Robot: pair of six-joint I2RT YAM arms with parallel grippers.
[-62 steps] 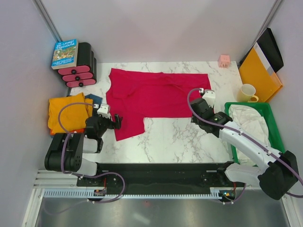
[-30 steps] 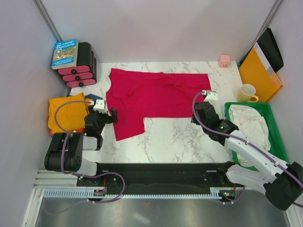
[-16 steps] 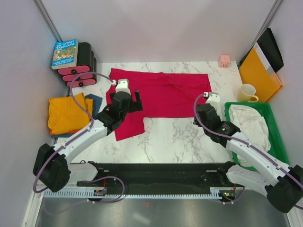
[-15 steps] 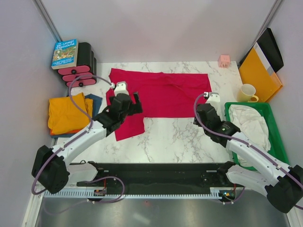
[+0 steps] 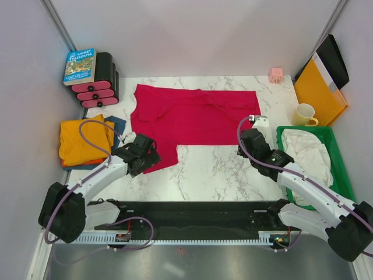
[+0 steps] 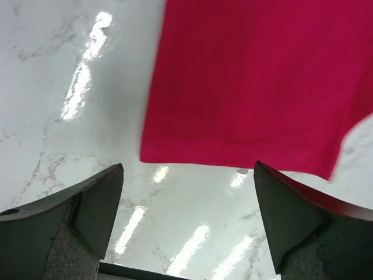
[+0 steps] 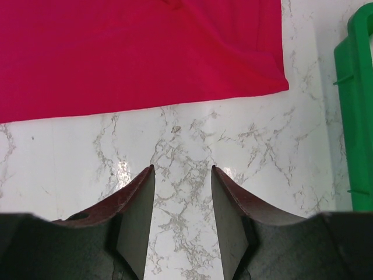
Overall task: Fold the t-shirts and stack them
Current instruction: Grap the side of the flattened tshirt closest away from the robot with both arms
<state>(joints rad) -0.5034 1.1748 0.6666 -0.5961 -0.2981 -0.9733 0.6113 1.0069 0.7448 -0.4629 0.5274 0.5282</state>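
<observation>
The crimson t-shirt [image 5: 192,114] lies spread flat across the back of the marble table. My left gripper [image 5: 144,155] is open and empty, low over the bare table just in front of the shirt's near-left hem [image 6: 245,87]. My right gripper [image 5: 245,146] is open and empty, over bare marble just in front of the shirt's near-right corner [image 7: 145,52]. The orange t-shirt [image 5: 81,140] lies folded at the left edge on top of the dark blue t-shirt [image 5: 120,123], of which only a corner shows.
A green tray [image 5: 338,157] holding white cloth stands at the right, and its rim shows in the right wrist view [image 7: 355,116]. A yellow mug [image 5: 304,114], an orange-yellow folder [image 5: 319,90] and a pink cube [image 5: 275,74] are at the back right. A book [image 5: 80,65] on black-and-pink blocks is at the back left.
My left arm reached out over the shirt's left part, then drew back to the near-left hem. The right arm has hardly moved. The shirt lies as before.
</observation>
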